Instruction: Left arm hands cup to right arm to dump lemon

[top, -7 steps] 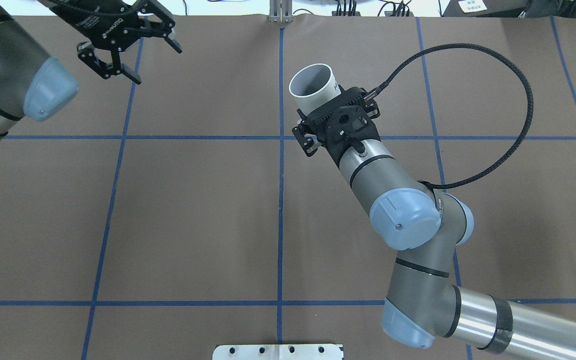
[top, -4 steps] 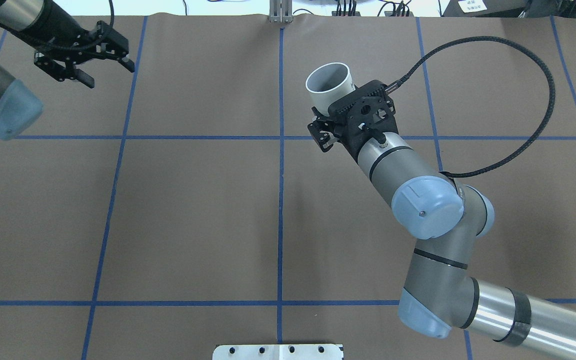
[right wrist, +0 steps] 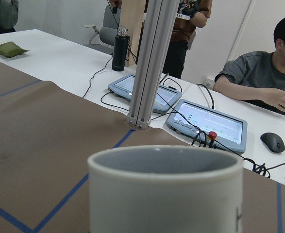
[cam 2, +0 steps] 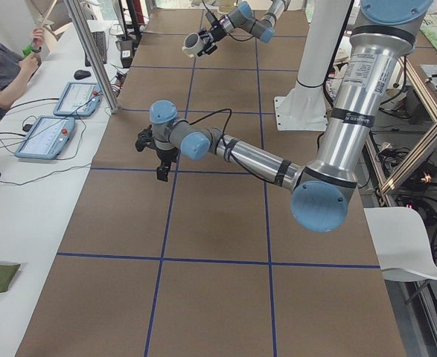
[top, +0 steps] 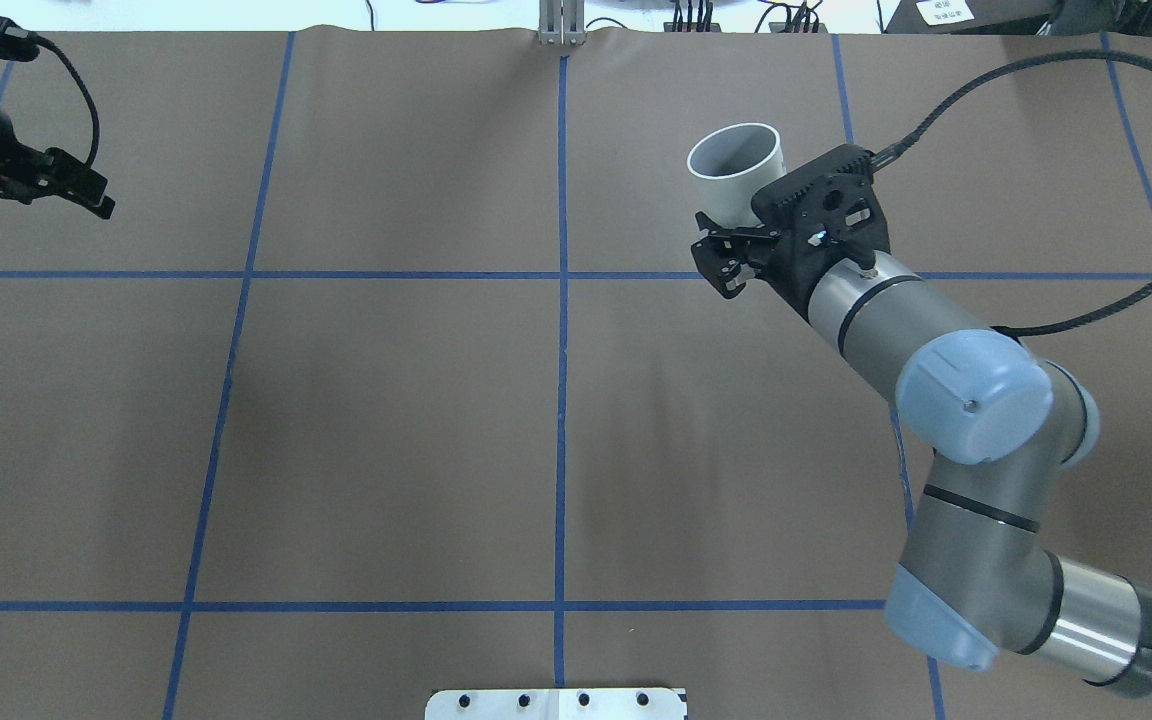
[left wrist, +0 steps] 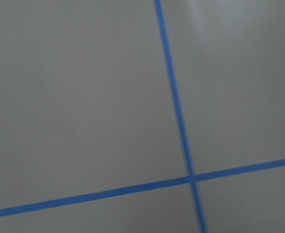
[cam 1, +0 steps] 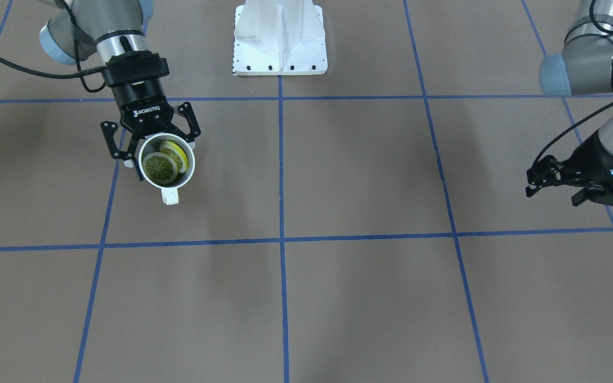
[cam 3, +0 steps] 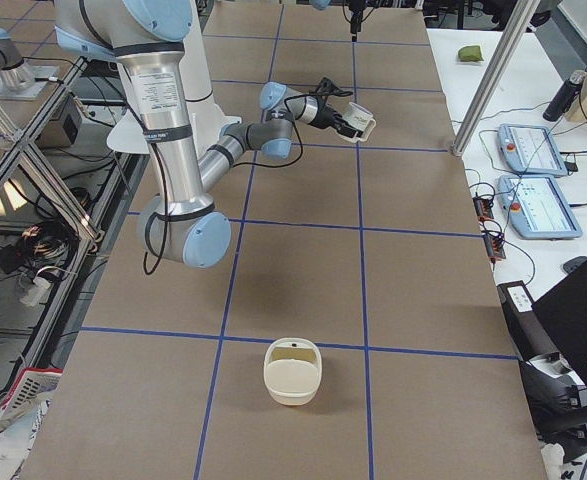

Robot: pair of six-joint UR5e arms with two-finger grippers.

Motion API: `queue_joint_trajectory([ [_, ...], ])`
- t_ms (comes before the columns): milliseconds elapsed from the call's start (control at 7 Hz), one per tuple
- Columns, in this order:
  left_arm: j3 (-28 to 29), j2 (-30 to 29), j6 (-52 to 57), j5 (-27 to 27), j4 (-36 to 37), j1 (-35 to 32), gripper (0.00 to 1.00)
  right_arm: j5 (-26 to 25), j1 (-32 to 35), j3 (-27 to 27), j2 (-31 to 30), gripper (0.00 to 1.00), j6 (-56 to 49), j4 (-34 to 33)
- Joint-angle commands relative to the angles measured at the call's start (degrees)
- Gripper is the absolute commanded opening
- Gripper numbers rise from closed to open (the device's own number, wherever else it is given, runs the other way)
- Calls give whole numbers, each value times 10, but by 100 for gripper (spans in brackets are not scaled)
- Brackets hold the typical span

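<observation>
My right gripper point(cam 1: 164, 157) point(top: 748, 222) is shut on the white cup point(cam 1: 187, 171) point(top: 736, 185) and holds it in the air, over the right far part of the table. The cup tilts away from me, handle on the far side. Two yellow-green lemon slices point(cam 1: 156, 169) lie inside it. The right wrist view shows the cup point(right wrist: 166, 194) close up, and the lemon is hidden there. My left gripper point(cam 1: 551, 190) point(top: 71, 185) is open and empty, far off at the table's left edge. The left wrist view shows only table.
A cream basket point(cam 3: 293, 370) stands on the table at the end on my right. The white robot base point(cam 1: 280, 37) sits at the near middle. Blue tape lines point(top: 561, 300) grid the brown table. Operators and tablets point(right wrist: 208, 124) are behind the far edge.
My right arm has carried the cup to the right. My left gripper, still open, has drawn back to the left edge of the table.
</observation>
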Motion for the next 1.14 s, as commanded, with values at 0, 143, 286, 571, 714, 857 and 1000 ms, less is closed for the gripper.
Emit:
queue_joint_trajectory([
  [0,0,9,12,1,-1,-2,100,-2,12,62,-87,30,39,6],
  [143,0,9,13,1,-1,-2,100,-5,24,64,-117,30,72,47],
  [286,-1,12,14,0,-1,-3,100,-5,32,59,-169,30,73,122],
  [571,-4,16,13,-4,-1,-4,100,-17,47,41,-248,30,93,251],
  [714,-9,16,13,-5,0,-4,100,-22,48,-5,-280,30,117,357],
  [857,-9,17,13,-5,0,-4,100,-29,50,-62,-300,30,165,458],
  [1000,-14,18,12,-5,0,-4,100,-30,53,-112,-317,30,196,540],
])
